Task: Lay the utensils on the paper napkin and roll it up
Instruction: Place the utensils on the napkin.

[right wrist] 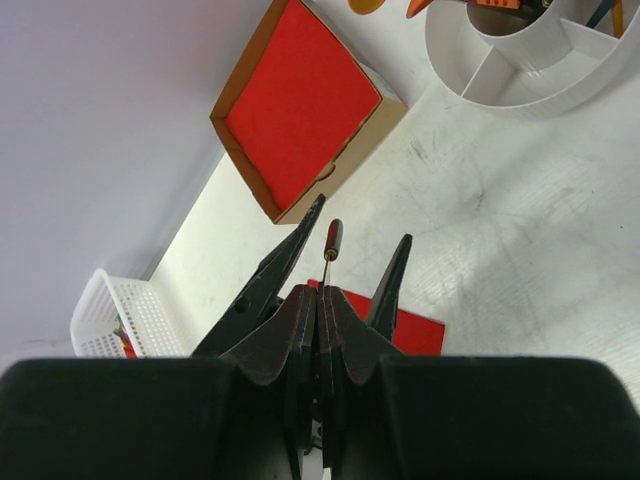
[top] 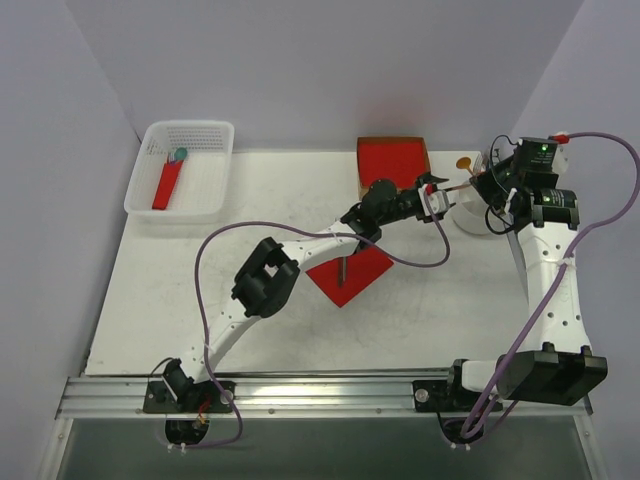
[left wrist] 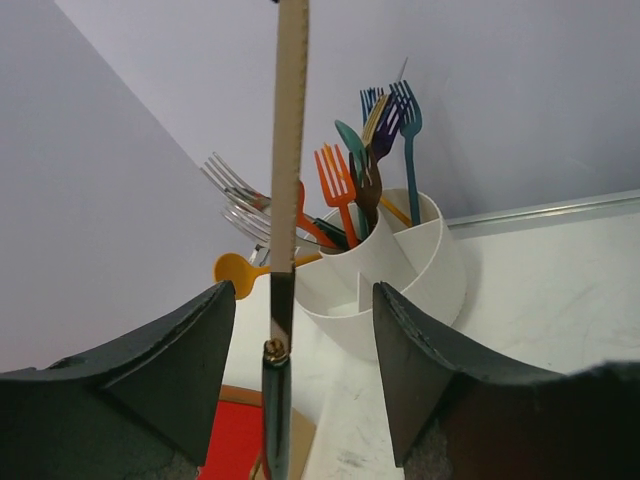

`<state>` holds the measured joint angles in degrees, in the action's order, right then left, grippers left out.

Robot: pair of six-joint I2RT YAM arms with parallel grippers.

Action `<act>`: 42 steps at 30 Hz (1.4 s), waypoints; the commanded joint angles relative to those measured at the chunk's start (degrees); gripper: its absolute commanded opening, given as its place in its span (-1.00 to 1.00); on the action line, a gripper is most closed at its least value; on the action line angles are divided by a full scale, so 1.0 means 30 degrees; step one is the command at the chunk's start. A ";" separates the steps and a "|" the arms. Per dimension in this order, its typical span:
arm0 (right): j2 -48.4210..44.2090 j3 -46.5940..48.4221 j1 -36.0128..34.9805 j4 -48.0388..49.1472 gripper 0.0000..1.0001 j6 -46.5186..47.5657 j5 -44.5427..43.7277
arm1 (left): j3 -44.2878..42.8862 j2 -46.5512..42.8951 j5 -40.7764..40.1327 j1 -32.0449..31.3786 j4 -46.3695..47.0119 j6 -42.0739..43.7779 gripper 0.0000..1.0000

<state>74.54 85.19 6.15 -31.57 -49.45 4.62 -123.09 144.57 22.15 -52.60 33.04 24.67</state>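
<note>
Table [top: 450, 300]: was white, scuffed.
Walls [top: 300, 60]: were pale lilac-grey.
Left gripper [left wrist: 305, 292]: fingers stood apart.
Right gripper [right wrist: 320, 292]: clamped a slim utensil [right wrist: 333, 233].

- No readable text, label, brand, number or sign in any of the three views.
</note>
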 commanded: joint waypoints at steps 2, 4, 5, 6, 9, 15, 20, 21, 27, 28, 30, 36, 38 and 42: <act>-0.0619 0.0198 -0.0088 -0.0023 -1.00 -0.0128 -0.0808 | 0.0479 -0.0143 -0.0527 0.0393 0.1289 -0.0223 0.30; -0.0620 0.0198 -0.0117 -0.0081 -1.00 -0.0128 -0.0867 | 0.1036 -0.0378 -0.0733 0.0452 0.2460 -0.0545 0.28; -0.0619 0.0198 -0.0117 -0.0110 -1.00 -0.0128 -0.0838 | 0.1474 -0.0465 -0.0763 0.0511 0.2754 -0.0604 0.28; -0.0590 0.0169 -0.0088 -0.0082 -1.00 -0.0128 -0.0809 | 0.1594 -0.0582 -0.0792 0.0540 0.2989 -0.0750 0.26; -0.0619 0.0023 -0.0147 0.0006 -1.00 -0.0128 -0.0808 | 0.1771 -0.0729 -0.0675 0.0629 0.2963 -0.0693 0.19; -0.0648 -0.0066 -0.0176 0.0094 -1.00 -0.0128 -0.0720 | 0.1538 -0.0701 -0.0617 0.0687 0.2933 -0.0780 -0.05; -0.0678 -0.0183 -0.0205 0.0124 -1.00 -0.0128 -0.0808 | 0.1537 -0.0759 -0.0382 0.0687 0.2787 -0.0722 -0.43; -0.0678 -0.0183 -0.0176 0.0153 -1.00 -0.0128 -0.0808 | 0.1566 -0.0759 -0.0353 0.0687 0.2816 -0.0722 -0.47; -0.0648 -0.0300 -0.0176 0.0270 -1.00 -0.0099 -0.0750 | 0.2034 -0.1198 0.0261 0.0629 0.2962 -0.0692 -0.95; -0.0648 -0.0300 -0.0176 0.0386 -0.97 -0.0127 -0.0663 | 0.2209 -0.1315 0.0262 0.0629 0.3049 -0.0664 -0.95; -0.0648 -0.0358 -0.0147 0.0853 -0.35 0.0164 -0.0283 | 0.2735 -0.1724 0.0378 0.0599 0.3109 -0.0751 -0.95; -0.0707 0.0342 0.0409 0.1500 0.39 0.0253 -0.0250 | 0.6741 -0.3774 -0.0847 0.0482 0.5918 -0.2944 -0.95; -0.0853 0.0432 0.0643 0.1647 0.41 0.0224 -0.0601 | 0.7831 -0.4853 -0.1781 0.0482 0.6097 -0.4722 -0.95; -0.1000 0.0491 0.0966 0.1765 0.40 0.0429 -0.1188 | 0.8335 -0.6937 -0.3281 0.0716 0.1189 -0.9651 -0.95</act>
<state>73.82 84.71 8.36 -28.14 -49.17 3.46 -96.99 133.23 16.71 -50.89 41.39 9.06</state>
